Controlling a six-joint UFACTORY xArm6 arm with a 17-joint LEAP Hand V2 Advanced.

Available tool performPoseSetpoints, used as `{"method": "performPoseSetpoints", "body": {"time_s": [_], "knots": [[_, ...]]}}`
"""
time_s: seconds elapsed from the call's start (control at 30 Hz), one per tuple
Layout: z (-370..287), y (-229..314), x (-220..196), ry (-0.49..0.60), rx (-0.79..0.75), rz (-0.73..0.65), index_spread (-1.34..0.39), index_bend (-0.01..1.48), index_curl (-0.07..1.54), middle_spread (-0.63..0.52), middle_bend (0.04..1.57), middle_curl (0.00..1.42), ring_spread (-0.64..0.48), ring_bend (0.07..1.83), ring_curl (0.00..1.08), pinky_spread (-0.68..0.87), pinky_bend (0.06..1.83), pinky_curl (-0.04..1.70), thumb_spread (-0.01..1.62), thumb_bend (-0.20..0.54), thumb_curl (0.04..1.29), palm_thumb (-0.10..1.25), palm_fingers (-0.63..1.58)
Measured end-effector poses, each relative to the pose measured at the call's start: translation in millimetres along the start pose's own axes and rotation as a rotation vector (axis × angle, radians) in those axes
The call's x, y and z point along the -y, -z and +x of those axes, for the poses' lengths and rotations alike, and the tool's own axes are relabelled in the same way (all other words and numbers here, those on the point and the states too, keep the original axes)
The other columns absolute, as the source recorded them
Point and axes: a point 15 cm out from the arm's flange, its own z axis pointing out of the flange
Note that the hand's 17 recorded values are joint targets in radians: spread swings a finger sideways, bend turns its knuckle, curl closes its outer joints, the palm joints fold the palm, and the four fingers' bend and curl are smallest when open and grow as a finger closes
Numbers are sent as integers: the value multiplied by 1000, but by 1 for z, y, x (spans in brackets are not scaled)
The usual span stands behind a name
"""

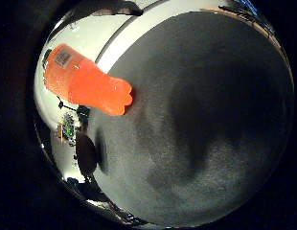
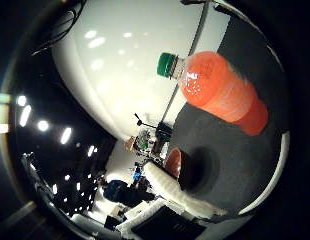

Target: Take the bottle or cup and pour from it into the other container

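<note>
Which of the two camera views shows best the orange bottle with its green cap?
The thumb side palm view: the orange bottle appears whole there, from its green cap to its base, standing on the grey mat. The little finger side view shows only the body and base; the cap is hidden.

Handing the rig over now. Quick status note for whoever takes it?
Hand: the palm views show no clear fingers, so open or shut is unknown.
Orange bottle: stands on the dark grey mat, green cap on, full of orange liquid, ungrasped.
Orange cup: on the same mat, apart from the bottle.
Done: nothing visible; the bottle is not lifted.
Left: grasp the bottle, lift it, pour into the cup. The cap looks closed, so check that first.
</note>
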Motion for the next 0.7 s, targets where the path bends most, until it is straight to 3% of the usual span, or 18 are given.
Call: {"method": "performPoseSetpoints", "body": {"time_s": [0.7], "knots": [[-1, -28, -8, -4, 32, -30, -185, 158, 279, 83, 304, 348, 148, 566, 220, 393, 859, -3, 1008, -26, 300, 466, 119]]}}
